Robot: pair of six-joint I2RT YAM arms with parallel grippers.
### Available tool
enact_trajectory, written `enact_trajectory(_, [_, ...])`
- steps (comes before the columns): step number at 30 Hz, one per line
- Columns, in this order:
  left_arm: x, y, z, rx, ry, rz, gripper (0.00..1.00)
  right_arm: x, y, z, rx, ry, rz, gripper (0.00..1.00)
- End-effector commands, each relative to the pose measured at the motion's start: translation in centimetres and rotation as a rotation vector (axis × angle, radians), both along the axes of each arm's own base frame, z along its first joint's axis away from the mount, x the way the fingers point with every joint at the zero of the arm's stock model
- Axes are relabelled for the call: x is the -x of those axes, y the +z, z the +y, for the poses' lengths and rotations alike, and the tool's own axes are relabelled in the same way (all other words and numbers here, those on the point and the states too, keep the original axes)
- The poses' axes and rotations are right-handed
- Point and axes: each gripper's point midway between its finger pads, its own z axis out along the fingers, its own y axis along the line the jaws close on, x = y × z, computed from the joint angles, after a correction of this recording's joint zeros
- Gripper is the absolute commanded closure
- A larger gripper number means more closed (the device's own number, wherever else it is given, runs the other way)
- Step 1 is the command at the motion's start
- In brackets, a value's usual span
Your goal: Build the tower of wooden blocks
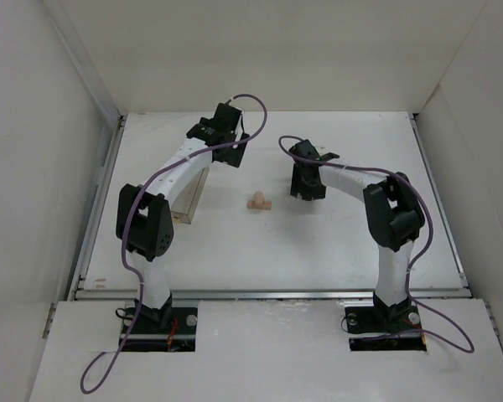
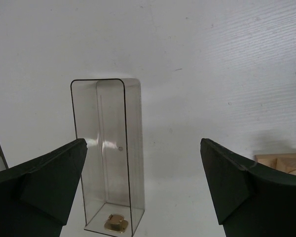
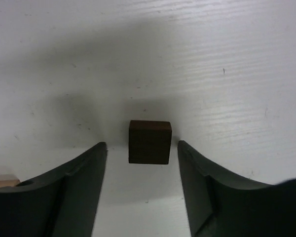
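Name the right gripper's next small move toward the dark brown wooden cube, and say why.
Probably close the right gripper on the dark brown wooden cube. Its jaws stand open and the cube sits between them on the white table, with a gap on either side, so nothing grips it yet.

Seen from above, the right claw (image 1: 307,191) hides the dark cube (image 3: 149,142); pale blocks (image 2: 285,163) are in full view.
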Motion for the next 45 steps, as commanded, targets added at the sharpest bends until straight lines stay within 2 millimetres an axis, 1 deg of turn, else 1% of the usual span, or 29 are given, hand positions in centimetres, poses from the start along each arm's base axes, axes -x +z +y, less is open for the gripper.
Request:
enact_trajectory(1, [0.1,2.2,0.6,0.019,0.022,-0.055,0.0,-1.9,1.0,0.6,-0.023,0.006,-0.041,0.39])
enact_trajectory(2, [0.1,2.2,0.6,0.019,0.022,-0.055,0.0,-1.9,1.0,0.7,-0.028,-0.002,-0.042,0.5])
enact_trajectory(4, [0.1,2.2,0.4,0.026,0.016,-0.052,0.0,-2.1,1.0,0.1,-0.02,-0.015,-0.046,0.64])
enact_trajectory(5, [0.1,2.2,0.4,0.026,0.016,-0.052,0.0,-1.9,0.9,0.1,-0.02,-0.023,-0.037,0.8])
enact_trajectory(6, [0.1,2.2,0.4,0.026,0.016,-0.052,0.0,-1.9,0.9,0.1,-0.02,-0.023,-0.037,0.89])
enact_trajectory(7, [0.1,2.2,0.4,0.026,0.016,-0.052,0.0,-1.6,0.8,-0.1,-0.017,-0.031,-0.024,0.98])
enact_trajectory(8, [0.1,2.2,0.4,0.026,0.016,-0.052,0.0,-1.4,1.0,-0.1,-0.018,-0.048,-0.012,1.0])
enact_trajectory(10, [0.1,2.2,0.4,0.026,0.016,-0.052,0.0,-1.6,3.8,0.6,-0.053,-0.062,-0.053,1.0])
enact_trajectory(12, [-0.2,2.5,1.0,0.008,0.053,-0.076,0.0,-1.0,6.0,1.6,-0.088,-0.08,-0.074,1.0])
enact_trajectory(13, [-0.3,2.6,1.4,-0.002,0.079,-0.087,0.0,-0.6,7.8,3.3,-0.114,-0.058,-0.101,1.0])
enact_trajectory(14, [-0.6,2.5,1.8,-0.014,0.111,-0.1,0.0,-0.2,10.0,4.0,-0.138,-0.055,-0.138,1.0])
enact_trajectory(15, [-0.7,2.9,2.8,-0.039,0.179,-0.13,0.0,0.5,11.0,4.5,-0.149,-0.072,-0.143,1.0])
enact_trajectory(16, [-0.6,2.7,3.4,-0.054,0.211,-0.137,0.0,1.1,12.5,6.1,-0.176,-0.046,-0.164,1.0])
enact_trajectory(17, [-0.6,2.9,3.8,-0.062,0.243,-0.152,0.0,1.7,13.7,6.8,-0.211,-0.04,-0.18,1.0])
enact_trajectory(18, [-0.7,3.3,4.6,-0.086,0.293,-0.178,0.0,2.2,14.4,7.9,-0.249,-0.018,-0.177,1.0])
enact_trajectory(19, [-0.8,3.4,5.2,-0.068,0.342,-0.194,0.0,2.7,14.4,8.7,-0.267,-0.008,-0.167,1.0])
enact_trajectory(21, [-0.7,4.1,5.3,-0.046,0.372,-0.213,0.0,3.7,15.4,10.6,-0.301,0.041,-0.16,1.0])
enact_trajectory(22, [-0.5,4.0,5.5,-0.048,0.387,-0.21,0.0,4.1,14.8,11.0,-0.284,0.051,-0.136,1.0])
enact_trajectory(23, [-0.4,4.6,5.4,-0.028,0.402,-0.22,0.0,4.4,15.4,12.1,-0.291,0.075,-0.139,1.0])
enact_trajectory(24, [-0.4,4.6,5.4,-0.021,0.408,-0.222,0.0,4.5,14.8,12.4,-0.264,0.078,-0.128,1.0])
enact_trajectory(26, [-0.4,4.5,5.2,-0.006,0.409,-0.22,0.0,4.8,14.7,13.3,-0.249,0.108,-0.114,1.0])
enact_trajectory(27, [-0.4,4.5,5.2,0.002,0.416,-0.222,0.0,4.8,15.3,14.2,-0.258,0.123,-0.123,1.0])
enact_trajectory(28, [-0.4,4.6,5.5,-0.004,0.437,-0.235,0.0,4.8,14.1,14.1,-0.224,0.133,-0.091,1.0])
enact_trajectory(32, [-0.2,5.6,6.8,-0.04,0.502,-0.28,0.0,4.8,12.9,14.9,-0.223,0.143,-0.051,1.0])
enact_trajectory(36, [-0.1,6.0,6.9,-0.026,0.521,-0.297,0.0,4.3,12.5,15.6,-0.236,0.148,-0.051,1.0])
enact_trajectory(41, [0.0,5.7,6.9,-0.032,0.52,-0.29,0.0,4.0,12.1,15.8,-0.225,0.155,-0.045,1.0])
enact_trajectory(43, [-0.1,5.8,6.9,-0.033,0.515,-0.294,0.0,4.0,11.0,15.8,-0.207,0.163,-0.029,1.0])
enact_trajectory(44, [0.0,5.5,7.0,-0.039,0.514,-0.287,0.0,3.8,11.4,16.0,-0.212,0.164,-0.036,1.0])
enact_trajectory(45, [0.0,5.5,7.0,-0.039,0.514,-0.287,0.0,3.8,10.9,16.0,-0.206,0.163,-0.028,1.0])
